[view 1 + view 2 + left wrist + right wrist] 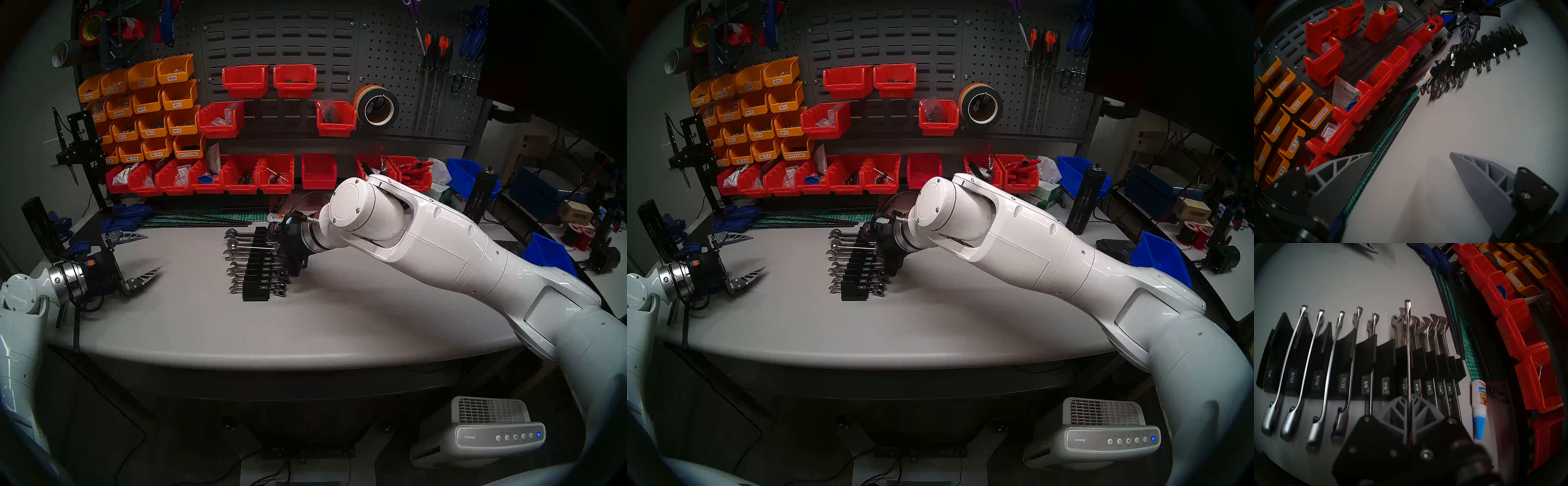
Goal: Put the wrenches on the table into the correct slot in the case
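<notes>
right pincer clamped tight; left pincer spread wide.

On my wrench rack the white labels read 1/4, 9/32, 5/16, 11/32, 3/8, 7/16, 9/16, 5/8, 11/16 and 3/4. My orange bins carried M3X6, M3-4, M3-6, M2.5-5 and M4-0.7 X 6 HEX. A leaflet said User Manual; the grey unit said coway.

Chrome wrench, black white-labelled case, light-grey table, green gridded mat.
</notes>
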{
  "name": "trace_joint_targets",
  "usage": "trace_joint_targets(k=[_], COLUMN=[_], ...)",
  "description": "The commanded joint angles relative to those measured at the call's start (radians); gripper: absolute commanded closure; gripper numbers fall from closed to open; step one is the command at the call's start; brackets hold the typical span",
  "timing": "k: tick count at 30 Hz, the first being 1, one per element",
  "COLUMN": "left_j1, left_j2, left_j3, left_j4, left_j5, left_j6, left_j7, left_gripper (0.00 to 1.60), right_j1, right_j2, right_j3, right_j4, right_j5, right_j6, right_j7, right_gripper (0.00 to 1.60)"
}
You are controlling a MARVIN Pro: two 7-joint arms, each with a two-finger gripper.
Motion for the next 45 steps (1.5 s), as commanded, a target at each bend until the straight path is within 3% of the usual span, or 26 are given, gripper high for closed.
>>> trace_joint_targets(k=[1, 45], left_j1=[-0.017, -0.017], left_j2=[0.011, 0.011], left_j3=[-0.016, -0.016], left_j4=[-0.012, -0.012], left_j5=[-0.013, -0.013], left_j6=[0.003, 0.003], left_j7=[0.004, 0.004], left_gripper=[0.0, 0.0], right_j1=[0.016, 0.0], right_j2=[0.002, -0.002], right_j3=[0.019, -0.006], right_j4=[-0.014, 0.011], right_j5=[0.003, 0.028], right_j6=[0.002, -0.008], right_j7=[-0.002, -0.015], right_gripper=[1.6, 1.6])
